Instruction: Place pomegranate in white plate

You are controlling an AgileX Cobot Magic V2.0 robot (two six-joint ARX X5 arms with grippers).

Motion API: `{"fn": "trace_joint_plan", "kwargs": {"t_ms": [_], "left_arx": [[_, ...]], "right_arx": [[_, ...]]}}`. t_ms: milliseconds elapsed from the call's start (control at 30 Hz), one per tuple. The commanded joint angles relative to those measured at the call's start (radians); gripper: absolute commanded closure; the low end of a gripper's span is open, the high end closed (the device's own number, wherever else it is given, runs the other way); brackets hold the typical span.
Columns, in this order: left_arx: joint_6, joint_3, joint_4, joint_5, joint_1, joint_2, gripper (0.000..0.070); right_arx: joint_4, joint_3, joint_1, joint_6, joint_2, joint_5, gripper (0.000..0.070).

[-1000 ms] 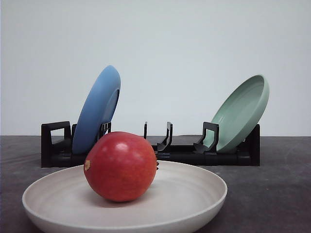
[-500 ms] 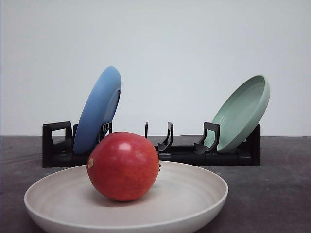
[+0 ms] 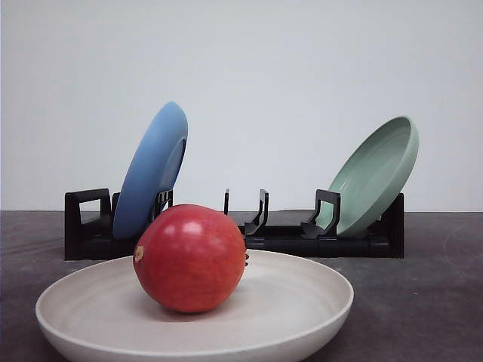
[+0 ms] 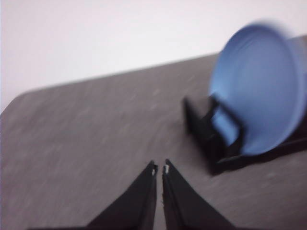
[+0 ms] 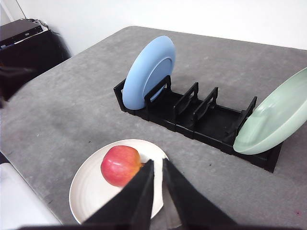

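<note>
The shiny round red pomegranate sits inside the wide, flat, cream-white round plate, low in the front view and a bit left of the middle. Its skin is smooth and glossy, with a bright spot of light near the top and a small yellow-brown patch on its left side. A little dark stub pokes out at its right edge. In the right wrist view the fruit looks red with soft yellow-orange areas, and it rests on the far half of the plate.

The plate looks dull, not shiny, with faint rings and a raised rim. It stands on the dark grey, speckled bench.

Behind it, across the middle of the front view, is a black plastic dish rack with upright slots. A smooth blue round plate leans in its left end. A pale green round plate leans at its right end. The middle slots hold nothing.

The left gripper has thin black pointed fingers nearly touching, with just a sliver between them, holding nothing, over bare bench; that view is blurry. The right gripper is pressed nearly together too, with nothing in it, its tips just beside the fruit in the picture.
</note>
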Motion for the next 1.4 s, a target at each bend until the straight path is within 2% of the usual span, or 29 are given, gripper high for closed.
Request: {"fn": "trace_joint_plan", "kwargs": {"t_ms": [0, 200, 367, 467, 767, 900, 1033, 1367], "left_arx": [[0.020, -0.032, 0.050, 0.005, 0.028, -0.010, 0.0700], [0.018, -0.143, 0.132, 0.004, 0.068, -0.057, 0.0700], [-0.034, -0.214, 0.186, 0.003, 0.088, -0.121, 0.0700], [-0.040, -0.246, 0.222, 0.003, 0.090, -0.133, 0.0700], [-0.083, -0.270, 0.207, -0.002, 0.090, -0.133, 0.0700], [-0.140, -0.270, 0.145, -0.029, 0.090, -0.133, 0.0700], [-0.189, -0.270, 0.143, -0.037, 0.090, -0.132, 0.0700], [-0.189, -0.270, 0.143, -0.037, 0.090, -0.132, 0.0700]], "right_arx": [[0.010, 0.011, 0.008, 0.003, 0.003, 0.003, 0.0673], [0.010, 0.011, 0.008, 0.003, 0.003, 0.003, 0.0673], [0.010, 0.011, 0.008, 0.003, 0.003, 0.003, 0.0673], [0.010, 0.011, 0.008, 0.003, 0.003, 0.003, 0.0673], [0.010, 0.011, 0.008, 0.003, 0.003, 0.003, 0.0673], [0.010, 0.011, 0.008, 0.003, 0.003, 0.003, 0.0673], [0.011, 0.011, 0.008, 0.003, 0.003, 0.003, 0.0673], [0.011, 0.011, 0.008, 0.003, 0.003, 0.003, 0.0673]]}}
